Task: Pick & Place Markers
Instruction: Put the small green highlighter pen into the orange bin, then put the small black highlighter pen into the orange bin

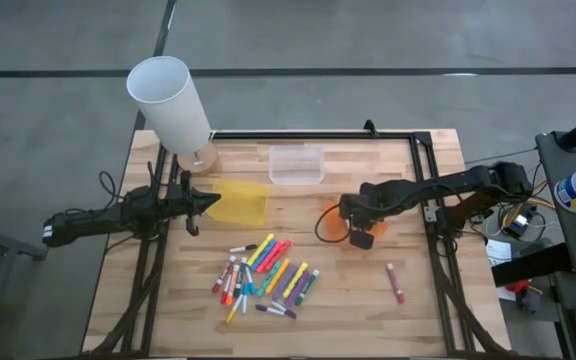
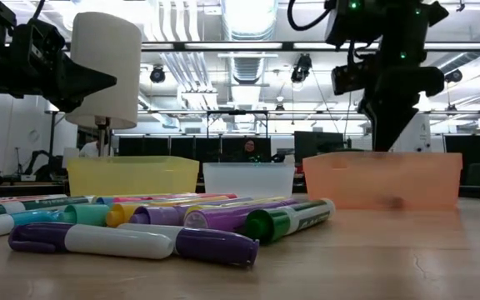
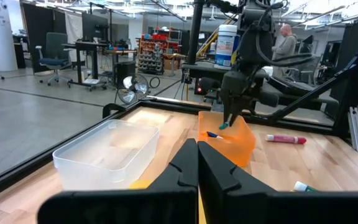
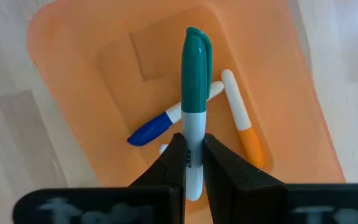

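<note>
My right gripper [image 1: 360,228] hangs over the orange tray [image 1: 330,222], shut on a white marker with a teal cap [image 4: 195,68]. A blue-capped marker [image 4: 149,130] and an orange-capped marker [image 4: 248,140] lie on the tray's floor. Several more markers [image 1: 266,276] lie in a loose pile on the table's near middle, and a single pink one [image 1: 395,283] lies to their right. My left gripper [image 1: 211,203] waits shut and level above the yellow tray [image 1: 243,203]. My right gripper pinches the marker's white barrel [image 4: 192,163] between its two fingers, near the end away from the cap. The fingers come from above, pointing steeply down, and lie across the marker. The marker sticks out to the side, teal cap [image 3: 224,126] outermost, clear of the tray's floor.
A clear tray [image 1: 296,165] stands at the far middle, between the yellow and orange ones. A tall white cylinder [image 1: 170,102] rises at the far left corner. A single pink marker lies between the marker pile and the table's right rail [image 1: 438,270].
</note>
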Action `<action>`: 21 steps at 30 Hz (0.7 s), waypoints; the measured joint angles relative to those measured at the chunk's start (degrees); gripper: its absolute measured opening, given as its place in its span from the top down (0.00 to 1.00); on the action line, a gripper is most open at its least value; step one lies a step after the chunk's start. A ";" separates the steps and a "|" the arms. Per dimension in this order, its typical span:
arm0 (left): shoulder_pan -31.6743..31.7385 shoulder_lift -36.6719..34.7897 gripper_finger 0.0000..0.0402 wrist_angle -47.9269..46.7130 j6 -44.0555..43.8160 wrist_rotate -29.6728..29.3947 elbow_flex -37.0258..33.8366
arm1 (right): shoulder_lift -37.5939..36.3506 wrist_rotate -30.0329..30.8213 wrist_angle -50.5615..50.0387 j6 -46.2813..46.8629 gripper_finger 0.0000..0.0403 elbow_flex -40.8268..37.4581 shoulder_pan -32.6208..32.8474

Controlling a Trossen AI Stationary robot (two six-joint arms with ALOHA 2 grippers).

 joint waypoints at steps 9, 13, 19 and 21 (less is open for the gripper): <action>-0.01 0.00 1.00 0.00 0.00 0.02 0.00 | 0.00 0.21 1.61 0.01 0.86 -0.16 0.04; -0.01 0.00 1.00 0.00 0.00 0.01 0.00 | 0.00 0.24 2.01 0.04 0.81 -0.16 0.04; -0.01 0.00 1.00 0.00 -0.01 0.00 0.00 | 0.00 0.72 2.58 0.31 0.77 0.05 0.04; 0.00 0.00 1.00 0.00 0.00 0.02 0.00 | 0.00 0.70 2.48 0.44 0.76 0.44 0.04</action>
